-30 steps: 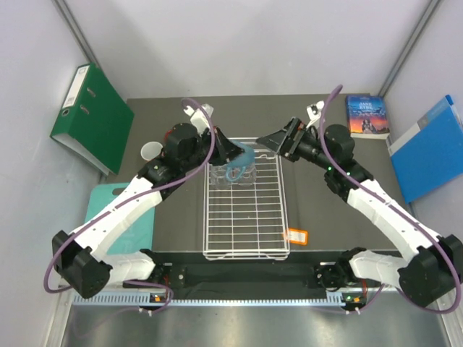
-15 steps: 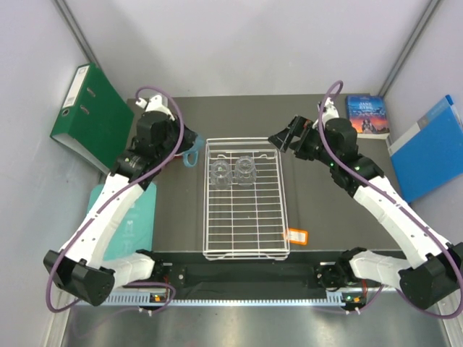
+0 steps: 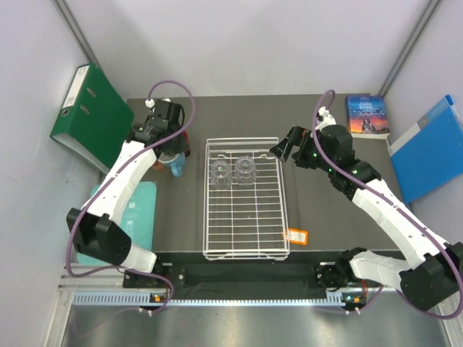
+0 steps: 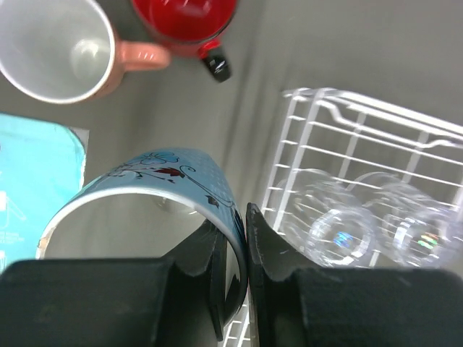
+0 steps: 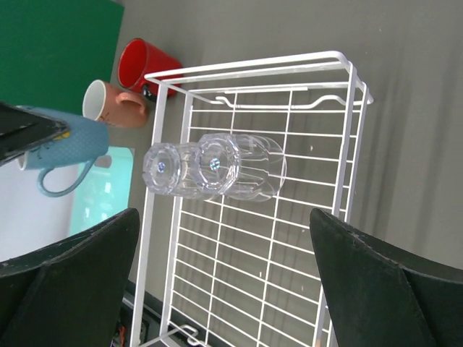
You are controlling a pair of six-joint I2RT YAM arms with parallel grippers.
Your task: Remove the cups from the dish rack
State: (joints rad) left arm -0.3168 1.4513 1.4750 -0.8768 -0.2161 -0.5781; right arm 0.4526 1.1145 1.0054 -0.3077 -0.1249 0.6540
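The white wire dish rack [image 3: 246,217] holds two clear glass tumblers [image 3: 219,172] [image 3: 244,170] standing upside down at its far end. My left gripper [image 3: 172,153] is shut on the rim of the light-blue mug [image 4: 145,188], one finger inside and one outside, left of the rack over the table. The salmon-pink mug [image 4: 58,47] and the red mug [image 4: 184,18] stand on the table beyond it. My right gripper [image 3: 282,148] is wide open and empty above the rack's far right corner. In the right wrist view the tumblers [image 5: 165,170] [image 5: 231,165] stand ahead of its fingers [image 5: 391,282].
A green binder [image 3: 90,116] leans at the far left. A teal cutting board [image 3: 137,217] lies left of the rack. A book [image 3: 367,116] and a blue folder [image 3: 430,148] sit at the far right. An orange tag [image 3: 297,236] hangs at the rack's near right corner.
My left gripper has carried the light-blue mug out of the rack and leftward to the spot beside the other mugs. My right gripper has shifted slightly and stays open.
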